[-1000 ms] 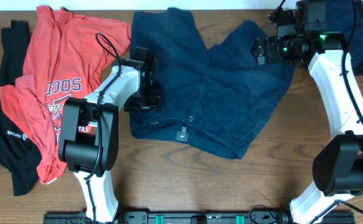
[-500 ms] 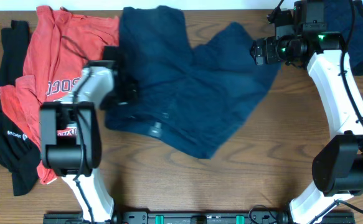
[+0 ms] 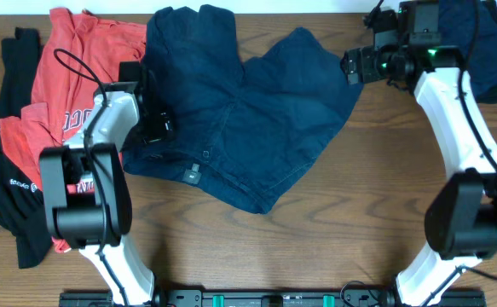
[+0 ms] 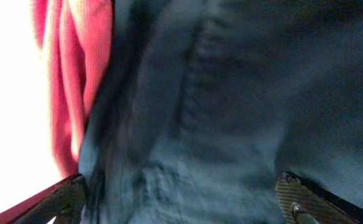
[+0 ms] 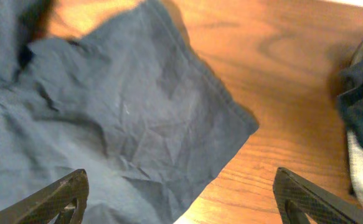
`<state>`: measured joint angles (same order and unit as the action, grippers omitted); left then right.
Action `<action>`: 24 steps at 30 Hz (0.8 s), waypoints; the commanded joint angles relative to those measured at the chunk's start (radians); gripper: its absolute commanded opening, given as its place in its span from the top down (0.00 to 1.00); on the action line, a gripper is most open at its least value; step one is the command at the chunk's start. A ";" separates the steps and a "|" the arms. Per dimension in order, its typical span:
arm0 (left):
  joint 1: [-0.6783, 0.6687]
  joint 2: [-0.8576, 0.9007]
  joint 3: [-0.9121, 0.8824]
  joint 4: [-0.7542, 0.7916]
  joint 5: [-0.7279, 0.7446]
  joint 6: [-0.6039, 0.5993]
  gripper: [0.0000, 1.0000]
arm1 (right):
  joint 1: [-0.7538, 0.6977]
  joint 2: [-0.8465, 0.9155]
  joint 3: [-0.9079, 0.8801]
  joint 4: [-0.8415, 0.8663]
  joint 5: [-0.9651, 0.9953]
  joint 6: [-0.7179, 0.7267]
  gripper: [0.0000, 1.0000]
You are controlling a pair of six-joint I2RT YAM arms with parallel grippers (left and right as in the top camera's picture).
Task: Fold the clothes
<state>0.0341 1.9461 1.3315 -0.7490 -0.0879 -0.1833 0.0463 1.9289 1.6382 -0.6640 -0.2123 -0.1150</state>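
Note:
The navy shorts [image 3: 248,111] lie spread across the table's middle, waistband button [image 3: 207,153] toward the front left. My left gripper [image 3: 157,128] sits at the shorts' left waistband edge, next to the red T-shirt [image 3: 78,77]. In the left wrist view this gripper [image 4: 181,183] is open, with its fingers wide apart over blurred shorts fabric [image 4: 231,93] and the red T-shirt [image 4: 75,74] at the left. My right gripper [image 3: 350,66] hovers at the right leg's corner. It is open [image 5: 181,176], above the shorts' hem [image 5: 125,124] and bare wood.
A black garment [image 3: 14,205] lies at the far left, partly under the red T-shirt. Another dark blue garment [image 3: 491,43] sits at the back right corner, and a dark cloth [image 5: 362,124] shows at the right wrist view's edge. Bare wooden table [image 3: 316,247] runs along the front.
The left arm has swung left, and the shorts have slid left with it onto the red T-shirt's edge. The right arm has barely moved.

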 commanded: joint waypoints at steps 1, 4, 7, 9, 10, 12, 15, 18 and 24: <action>-0.020 -0.142 0.003 -0.010 0.030 -0.015 0.02 | -0.002 0.077 -0.009 -0.005 0.007 0.003 0.09; -0.027 -0.216 0.002 -0.022 0.040 -0.055 0.02 | -0.002 0.118 -0.009 -0.014 0.044 0.088 0.14; -0.032 -0.286 0.002 -0.029 0.056 -0.089 0.02 | -0.001 0.152 -0.009 -0.031 0.087 0.172 0.21; -0.040 -0.319 0.002 -0.032 0.059 -0.109 0.02 | -0.001 0.171 -0.010 -0.036 0.108 0.223 0.25; -0.045 -0.329 0.002 -0.035 0.062 -0.118 0.02 | -0.001 0.181 -0.010 -0.036 0.117 0.243 0.25; -0.060 -0.340 0.002 -0.042 0.064 -0.133 0.02 | -0.001 0.199 -0.010 -0.035 0.128 0.270 0.28; -0.088 -0.336 0.001 -0.055 0.074 -0.133 0.02 | 0.001 0.219 -0.010 -0.030 0.145 0.296 0.33; -0.116 -0.336 -0.001 -0.061 0.073 -0.150 0.02 | 0.003 0.237 -0.010 -0.023 0.159 0.308 0.40; -0.152 -0.335 -0.001 -0.050 0.073 -0.189 0.02 | 0.005 0.273 -0.010 -0.008 0.172 0.333 0.48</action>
<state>-0.1085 1.6100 1.3300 -0.8021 -0.0212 -0.3435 0.0463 2.1704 1.6321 -0.6781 -0.0624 0.1837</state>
